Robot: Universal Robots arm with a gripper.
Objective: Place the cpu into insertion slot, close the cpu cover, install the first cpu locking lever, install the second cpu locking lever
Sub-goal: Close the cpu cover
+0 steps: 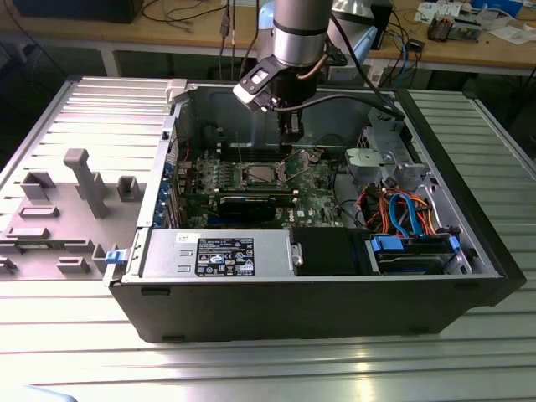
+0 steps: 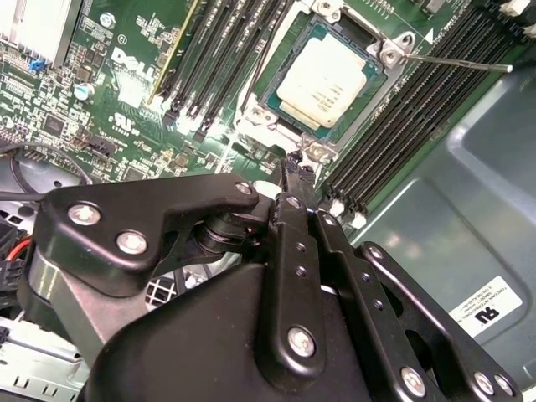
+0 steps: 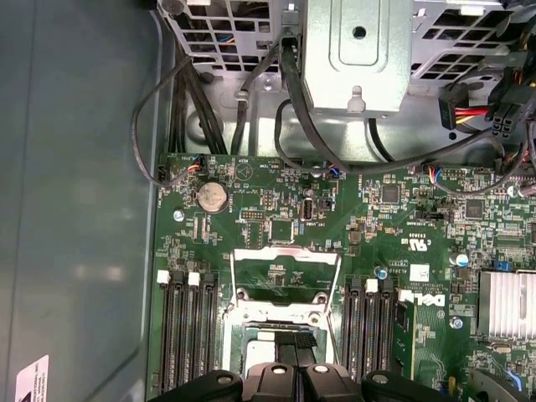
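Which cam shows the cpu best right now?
Second wrist view: the small square cpu with dull silver-grey metal top sits in the socket, top fully exposed. Exterior view shows it as a tiny pale square in the case. In the first wrist view the black gripper hides most of it.

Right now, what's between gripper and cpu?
In the second wrist view, just a corner of the slot rim lies between the gripper and the seated cpu; otherwise bare.
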